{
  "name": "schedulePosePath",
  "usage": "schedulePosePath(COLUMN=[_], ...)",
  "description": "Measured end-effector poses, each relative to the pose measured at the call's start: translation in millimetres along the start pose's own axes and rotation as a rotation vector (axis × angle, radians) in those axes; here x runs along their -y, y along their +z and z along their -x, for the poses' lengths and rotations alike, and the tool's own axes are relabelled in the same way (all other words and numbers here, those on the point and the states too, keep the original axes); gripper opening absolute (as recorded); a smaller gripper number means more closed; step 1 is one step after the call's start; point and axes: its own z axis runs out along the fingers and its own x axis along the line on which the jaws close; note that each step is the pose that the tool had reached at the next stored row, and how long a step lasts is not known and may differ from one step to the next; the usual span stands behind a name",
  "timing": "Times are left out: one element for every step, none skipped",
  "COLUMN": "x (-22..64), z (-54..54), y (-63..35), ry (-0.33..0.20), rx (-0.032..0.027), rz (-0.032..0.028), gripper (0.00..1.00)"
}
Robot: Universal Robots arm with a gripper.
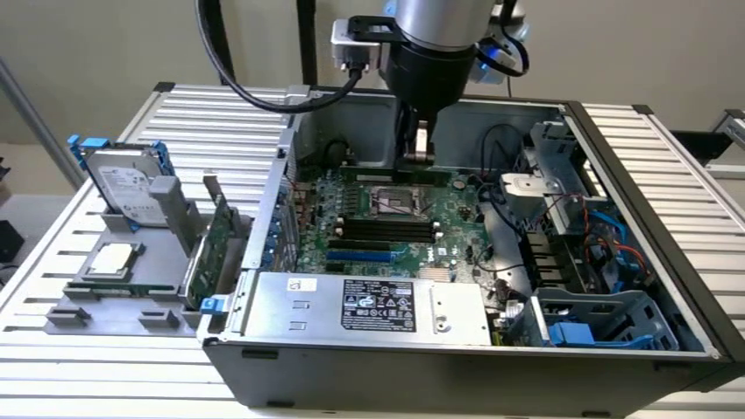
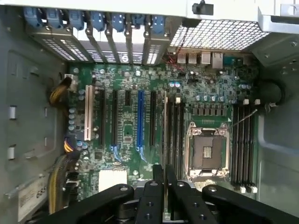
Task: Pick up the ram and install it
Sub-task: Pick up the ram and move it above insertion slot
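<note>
Your fingers (image 1: 420, 148) are clamped on the ram (image 2: 164, 130) — held edge-on between them, with the motherboard slots (image 2: 176, 133) directly below.

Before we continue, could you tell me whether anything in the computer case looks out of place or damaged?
Nothing stands out. The gripper holds the ram edge-on over the black slots; the processor socket is empty but looks intact.

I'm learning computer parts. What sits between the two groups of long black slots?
In the wrist view, the empty processor socket sits between those memory slots.
</note>
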Motion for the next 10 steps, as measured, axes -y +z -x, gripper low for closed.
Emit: schedulePosePath(x=[1.0, 2.2, 3.5, 4.6, 5.2, 5.5, 5.7, 5.7, 5.7, 5.7], z=[3.4, 6.2, 8.9, 11.0, 12.8, 14.9, 16.7, 16.9, 16.8, 16.8], y=[1.9, 3.9, 6.0, 7.9, 9.3, 10.2, 10.4, 10.4, 10.4, 10.4], ry=[0.0, 0.0, 0.0, 0.0, 0.001, 0.002, 0.002, 0.002, 0.002, 0.002], rx=[-0.0001, 0.0, 0.0001, 0.0, 0.0001, 0.0002, -0.0001, -0.0009, -0.0008, -0.001], rz=[0.0001, 0.0001, 0.0001, 0.0001, 0.0, -0.0001, 0.0, 0.0001, 0.0, 0.0], gripper=[0.0, 0.0, 0.0, 0.0, 0.0, 0.0, 0.0, 0.0, 0.0, 0.0])
